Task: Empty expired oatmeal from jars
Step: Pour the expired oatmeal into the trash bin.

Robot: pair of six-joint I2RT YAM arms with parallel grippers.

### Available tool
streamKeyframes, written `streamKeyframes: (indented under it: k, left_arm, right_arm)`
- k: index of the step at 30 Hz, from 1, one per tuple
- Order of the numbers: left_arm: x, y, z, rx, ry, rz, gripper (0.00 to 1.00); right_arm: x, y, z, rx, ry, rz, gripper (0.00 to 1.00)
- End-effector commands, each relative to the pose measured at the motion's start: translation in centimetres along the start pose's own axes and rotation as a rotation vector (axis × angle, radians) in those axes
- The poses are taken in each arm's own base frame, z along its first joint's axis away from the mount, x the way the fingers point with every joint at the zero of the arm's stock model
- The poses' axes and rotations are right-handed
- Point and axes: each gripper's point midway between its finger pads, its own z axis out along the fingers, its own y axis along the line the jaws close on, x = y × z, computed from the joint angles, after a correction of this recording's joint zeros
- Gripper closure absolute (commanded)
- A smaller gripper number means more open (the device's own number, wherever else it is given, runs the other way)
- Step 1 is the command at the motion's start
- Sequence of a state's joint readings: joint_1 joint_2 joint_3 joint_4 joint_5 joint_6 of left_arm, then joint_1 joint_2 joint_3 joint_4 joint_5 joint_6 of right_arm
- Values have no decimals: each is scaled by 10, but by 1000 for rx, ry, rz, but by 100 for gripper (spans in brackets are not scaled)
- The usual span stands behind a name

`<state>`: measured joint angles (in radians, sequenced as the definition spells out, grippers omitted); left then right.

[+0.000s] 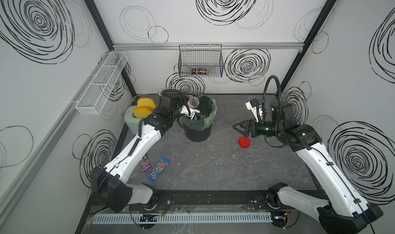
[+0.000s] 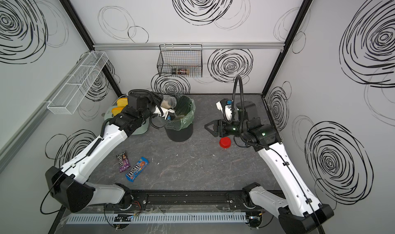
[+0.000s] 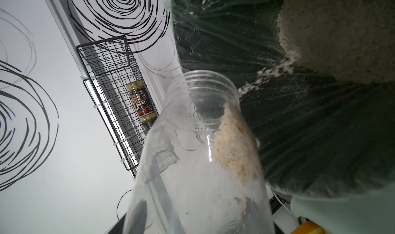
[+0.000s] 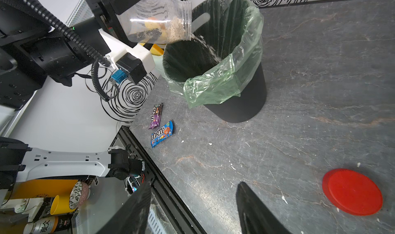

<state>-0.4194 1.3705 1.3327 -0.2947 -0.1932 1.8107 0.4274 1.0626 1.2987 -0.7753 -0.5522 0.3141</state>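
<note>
Bin (image 4: 235, 106) in green liner, we watch the left gripper (image 4: 136, 17) clamped on the clear jar (image 4: 171, 10) tipped over its rim, right gripper (image 1: 237, 127) spread and empty, red lid (image 4: 352, 192) nearby, pale beige flaky oatmeal (image 3: 233, 145) pouring from the mouth

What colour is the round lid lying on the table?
Red, plain all over. The lid shows best in the right wrist view.

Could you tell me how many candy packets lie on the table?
2: a purple packet and a blue packet, side by side beside the left arm.
</note>
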Motion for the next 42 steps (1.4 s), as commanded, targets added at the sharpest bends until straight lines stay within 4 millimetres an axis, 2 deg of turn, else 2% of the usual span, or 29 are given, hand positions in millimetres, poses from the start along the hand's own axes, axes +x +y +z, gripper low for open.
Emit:
streamKeyframes:
  k: [1, 4, 8, 19, 26, 28, 31, 33, 35, 37, 42]
  left_arm:
    - [5, 25, 0, -46, 39, 353, 100]
    - [-6, 32, 6, -42, 35, 372, 100]
    - [-28, 30, 15, -33, -20, 412, 100]
    - [-42, -12, 34, 61, -75, 402, 100]
    - [-47, -27, 48, 101, -93, 379, 100]
    - [-38, -20, 50, 94, -62, 362, 100]
    - [-37, -4, 45, 66, -66, 344, 100]
    - [-45, -7, 47, 70, -83, 359, 100]
    - [-52, -19, 52, 93, -96, 383, 100]
    - [-49, -15, 55, 81, -76, 355, 100]
    - [-36, 20, 49, 14, -42, 323, 100]
  right_arm:
    - [2, 5, 3, -30, 2, -8, 34]
    - [6, 7, 7, -42, 18, -15, 34]
    - [6, 14, 10, -50, 32, -41, 34]
    - [7, 19, 0, -45, 10, -65, 34]
    - [7, 22, -3, -46, 4, -77, 34]
    - [8, 22, -4, -43, 2, -76, 34]
    - [8, 20, -4, -40, 2, -75, 33]
    - [7, 20, -3, -41, -1, -75, 33]
    - [6, 21, -2, -45, 2, -75, 33]
    - [5, 21, -3, -41, -1, -77, 33]
    - [11, 16, -2, -31, 10, -70, 33]
